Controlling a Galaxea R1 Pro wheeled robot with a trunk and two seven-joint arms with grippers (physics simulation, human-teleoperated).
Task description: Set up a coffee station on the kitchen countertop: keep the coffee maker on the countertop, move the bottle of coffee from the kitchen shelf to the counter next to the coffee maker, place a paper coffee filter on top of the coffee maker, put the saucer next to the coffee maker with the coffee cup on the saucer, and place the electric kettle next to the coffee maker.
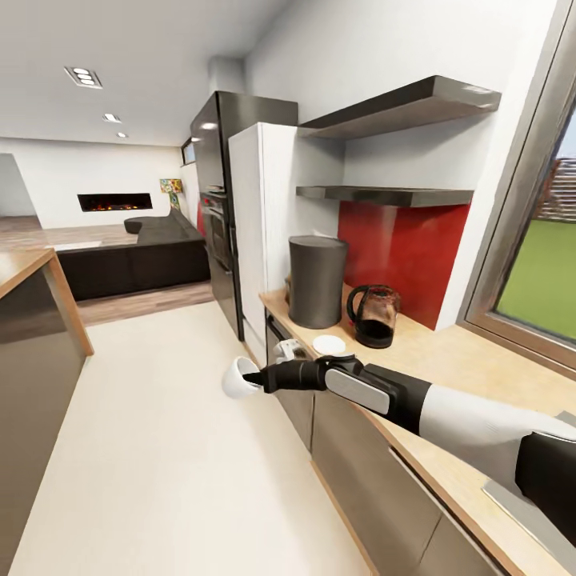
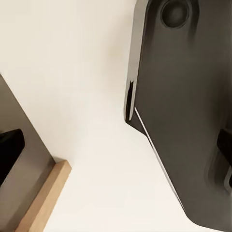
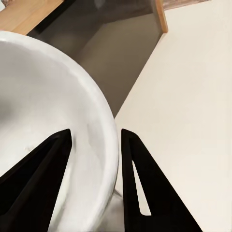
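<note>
Head view | right end effector [image 1: 254, 379] clamped on coffee cup [image 1: 238, 377] rim | beyond countertop [image 1: 448, 360] edge, over floor [image 1: 160, 448]

White coffee cup [image 1: 238, 377] held off counter, saucer [image 1: 329, 345] by coffee maker [image 1: 374, 315]

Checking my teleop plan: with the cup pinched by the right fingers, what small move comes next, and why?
Probably swing the right gripper rightward toward the saucer: the coffee cup hangs over the floor, off the countertop, and the saucer sits bare.
</note>
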